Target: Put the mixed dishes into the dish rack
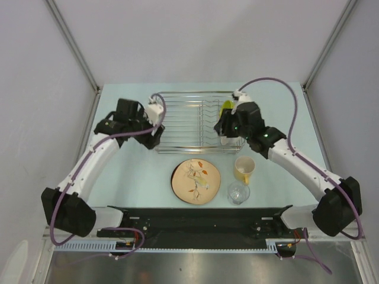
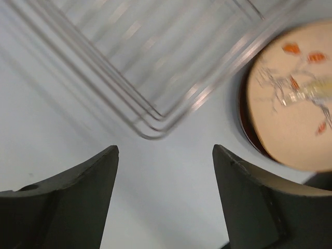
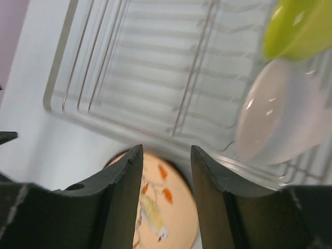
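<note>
While the left gripper (image 2: 166,150) is hovering over the pale table (image 1: 136,177) just off the near left corner of the rectangular silver wire-grid dish rack (image 1: 183,118), its jaws are standing wide apart and gripping nothing. Moving right, the tan leaf-patterned plate (image 1: 196,181) is lying flat on the table in front of the rack, not yet loaded. A dark red rim (image 2: 242,101) is peeking out beneath it in the left wrist view. I'm reading that as the second plate stacked underneath, though I cannot tell for sure. Towards the rack's right end, the right gripper (image 3: 165,153) is hanging over the near rail with its jaws parted and nothing between them. Just beyond it, the white bowl (image 3: 280,119) and the lime-green bowl (image 3: 301,26) are sitting inside the rack, so two pieces are home. Further right, the yellow mug with handle (image 1: 244,168) and the small clear glass (image 1: 238,193) are waiting on the table. I'm judging this roughly a third done, with plates, mug and glass left.
</note>
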